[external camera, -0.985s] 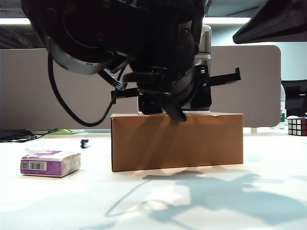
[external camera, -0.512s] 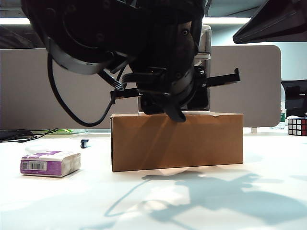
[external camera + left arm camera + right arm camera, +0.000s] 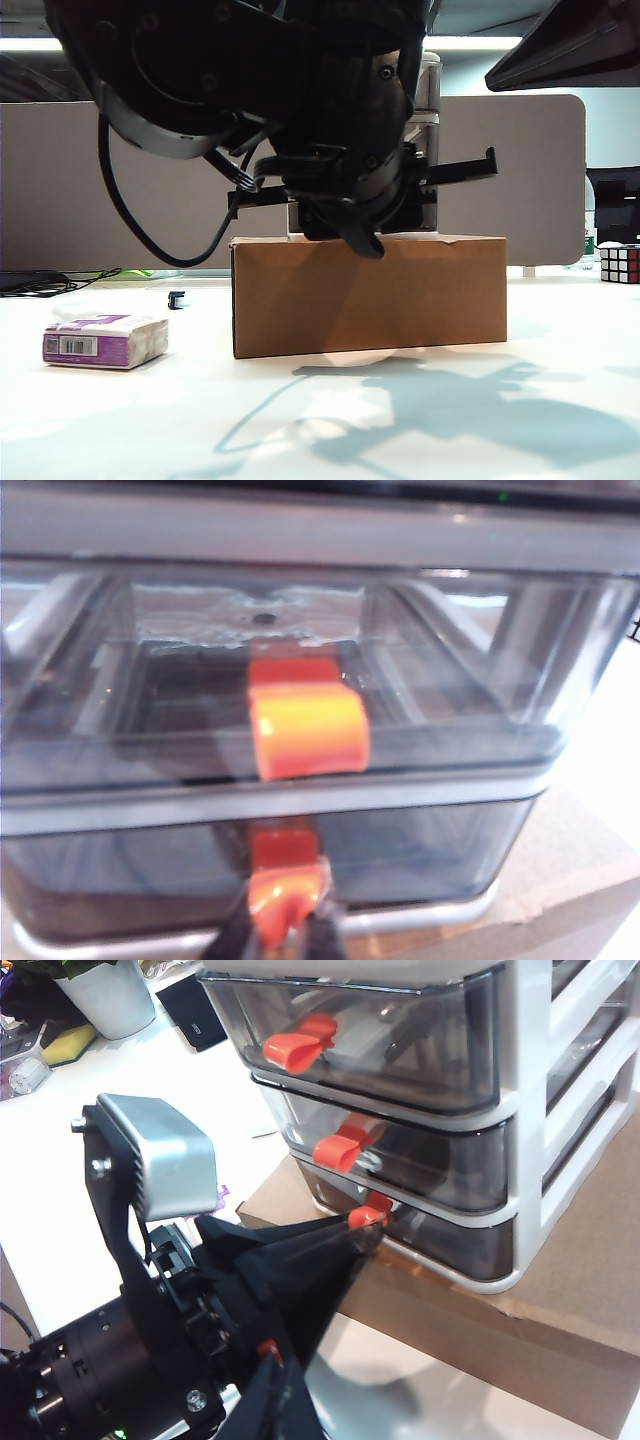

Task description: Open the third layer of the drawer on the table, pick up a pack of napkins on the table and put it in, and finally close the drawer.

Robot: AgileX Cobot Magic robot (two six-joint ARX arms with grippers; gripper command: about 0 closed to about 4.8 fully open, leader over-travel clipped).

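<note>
My left tool (image 3: 285, 935) is closed on the third layer's orange handle (image 3: 285, 885); my right tool is visible at the upper right.

Purple-white pack of napkins (image 3: 104, 340) lies flat on white table (image 3: 420, 430)

Your left pincer (image 3: 285, 930) is closed, its two dark fingers (image 3: 232, 942) pinched on the red-orange knob (image 3: 287, 890) of the lowest tier, seen close in the left wrist view. In the right wrist view your left arm (image 3: 150, 1360) reaches in low, fingertips narrowing to a point at that knob. In the exterior view the arm's bulky dark wrist fills the upper middle, cable looping below. Your right pincer shows at the top right of the exterior view.
</note>
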